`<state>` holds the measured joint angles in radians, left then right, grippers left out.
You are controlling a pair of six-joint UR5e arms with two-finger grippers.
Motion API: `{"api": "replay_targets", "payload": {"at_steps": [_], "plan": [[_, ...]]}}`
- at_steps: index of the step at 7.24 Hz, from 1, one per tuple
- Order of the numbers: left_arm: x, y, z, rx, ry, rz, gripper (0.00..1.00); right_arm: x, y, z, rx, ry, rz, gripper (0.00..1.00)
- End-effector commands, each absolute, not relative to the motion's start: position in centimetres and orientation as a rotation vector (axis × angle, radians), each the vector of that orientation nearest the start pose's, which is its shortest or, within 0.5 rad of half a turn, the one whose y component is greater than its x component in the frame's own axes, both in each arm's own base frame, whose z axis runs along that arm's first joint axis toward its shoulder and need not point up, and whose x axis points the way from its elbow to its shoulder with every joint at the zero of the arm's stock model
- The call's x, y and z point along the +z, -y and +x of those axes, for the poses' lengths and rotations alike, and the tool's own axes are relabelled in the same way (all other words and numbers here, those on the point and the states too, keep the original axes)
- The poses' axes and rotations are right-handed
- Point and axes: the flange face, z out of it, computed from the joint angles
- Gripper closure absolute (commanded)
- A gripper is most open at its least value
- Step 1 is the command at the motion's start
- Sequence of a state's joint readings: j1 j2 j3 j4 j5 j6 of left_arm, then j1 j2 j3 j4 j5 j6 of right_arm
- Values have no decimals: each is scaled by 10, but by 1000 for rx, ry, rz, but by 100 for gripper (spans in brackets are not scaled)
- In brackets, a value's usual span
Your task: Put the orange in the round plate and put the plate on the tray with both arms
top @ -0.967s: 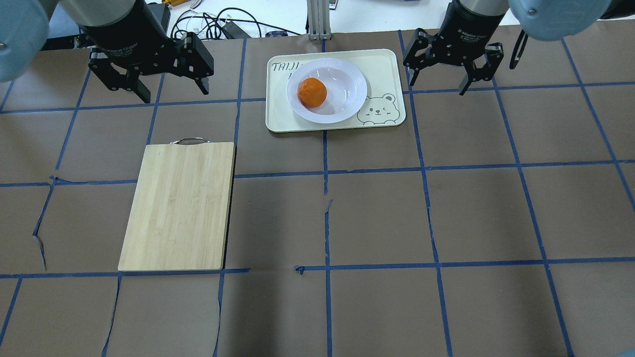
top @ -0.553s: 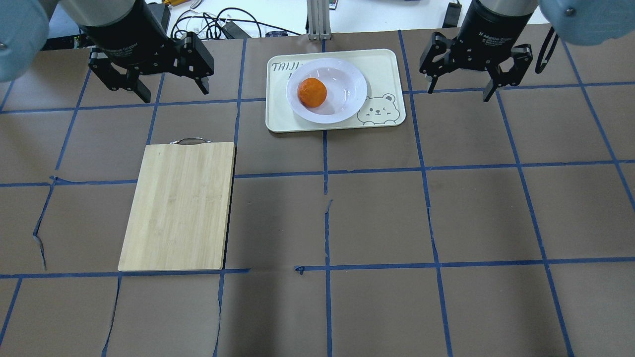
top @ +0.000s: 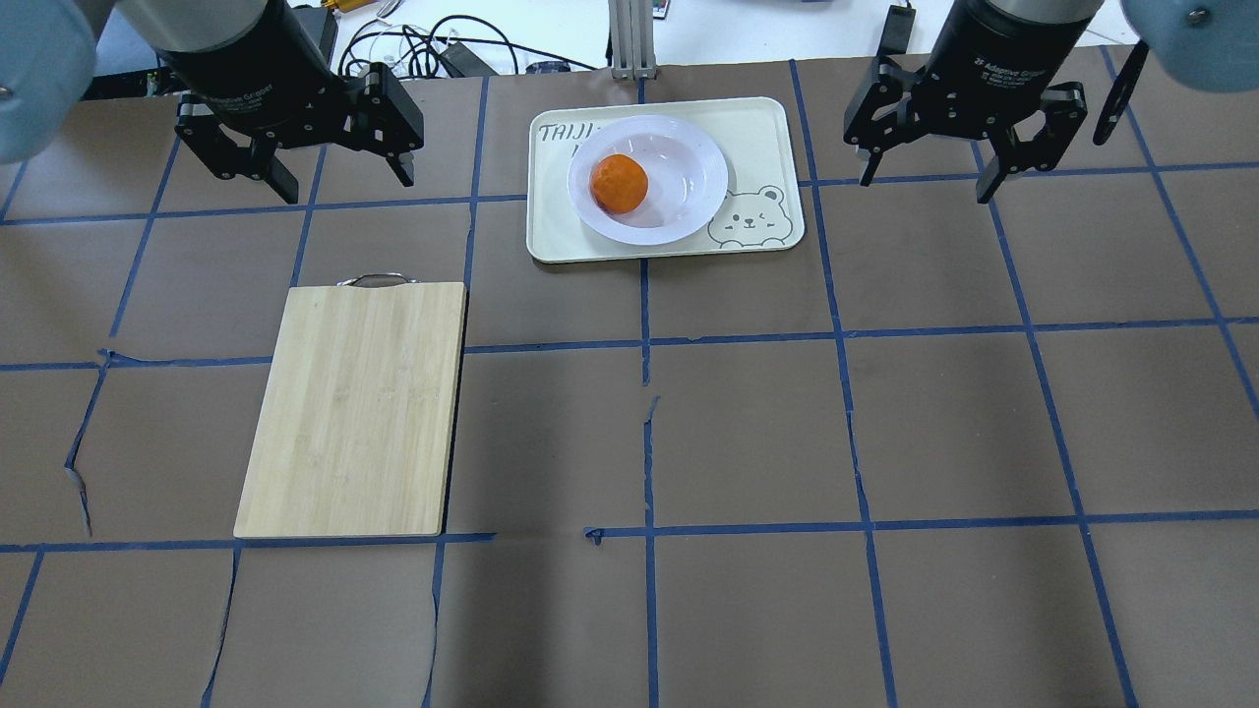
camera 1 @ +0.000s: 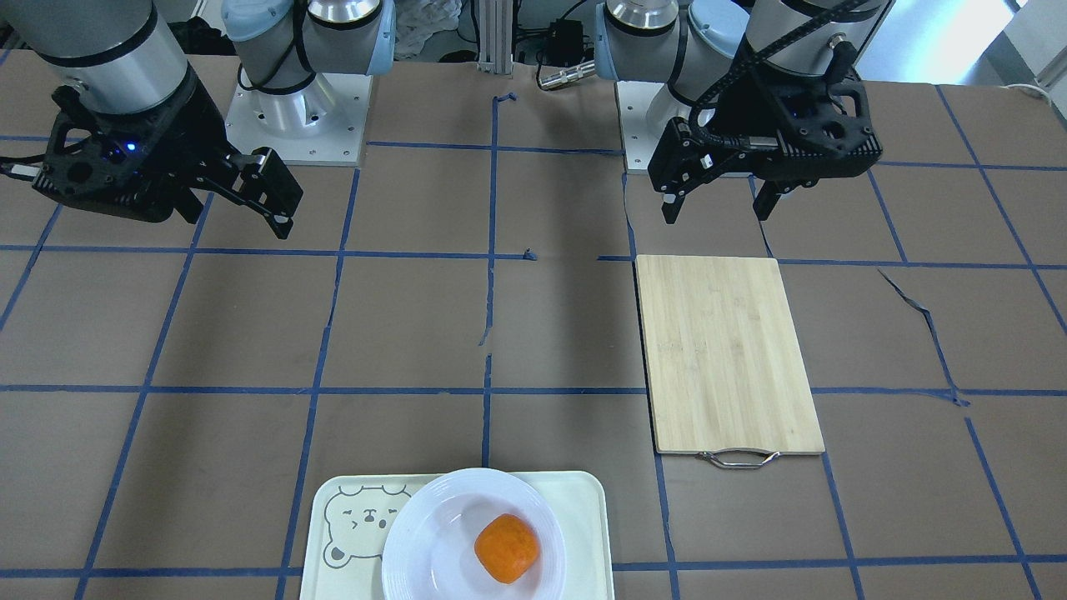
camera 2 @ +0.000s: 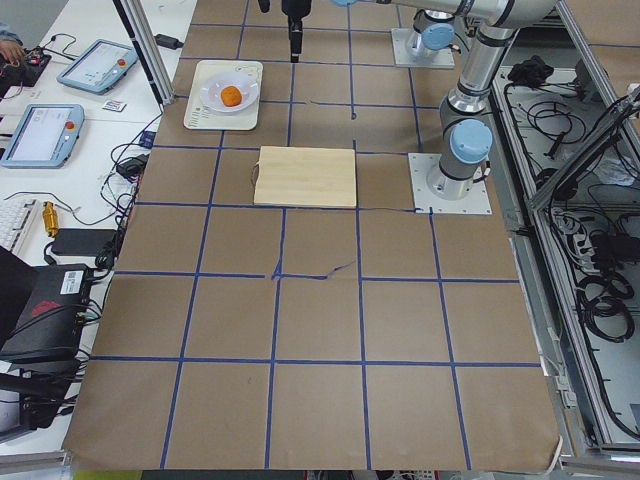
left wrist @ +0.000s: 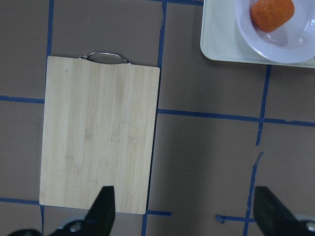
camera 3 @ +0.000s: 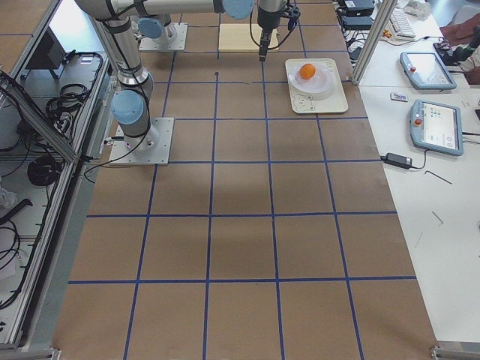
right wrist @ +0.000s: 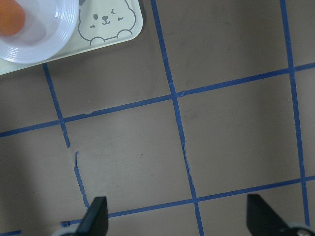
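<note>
- The orange (top: 619,184) lies in the sunken centre of the round plate (top: 689,167), a little toward the plate's left side in the overhead view.
- The plate stands on the tray (top: 762,128), which lies at the far middle of the worktop (top: 748,423).
- The left claw (top: 344,182) hangs above the worktop to the left of the tray, well apart from it. Its two fingers are spread wide and hold nothing.
- The right claw (top: 925,185) hangs to the right of the tray, near its corner but not touching. It is also wide apart and has nothing in it.
- A bamboo cutting board (top: 354,408) lies flat on the robot's left side, nearer to the robot than the tray. Its thin metal handle (top: 374,280) points to the far edge.
- Black cables (top: 433,49) and a metal post (top: 629,39) are behind the far edge of the worktop.
- The tray carries the hand-written letters "TAIJI" (top: 566,131) (the plate covers what follows) and a bear face (top: 749,221) in grey outline.
- White print on the right claw's body seems to read "Adaptive Gripper".
- The worktop is covered with brown paper, torn in some places (top: 79,482) and divided in squares by blue tape (top: 856,442).
- The plate is glossy white, the tray is matt cream with rounded corners, and the orange has bumpy skin.
</note>
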<state>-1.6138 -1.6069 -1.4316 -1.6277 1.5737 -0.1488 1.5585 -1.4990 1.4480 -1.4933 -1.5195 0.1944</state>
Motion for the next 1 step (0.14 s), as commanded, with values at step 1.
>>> {"api": "replay_targets", "payload": {"at_steps": [1], "plan": [[533, 503, -155, -75, -3139, -166, 0, 503, 521, 133, 52, -3072, 306, 0]]}}
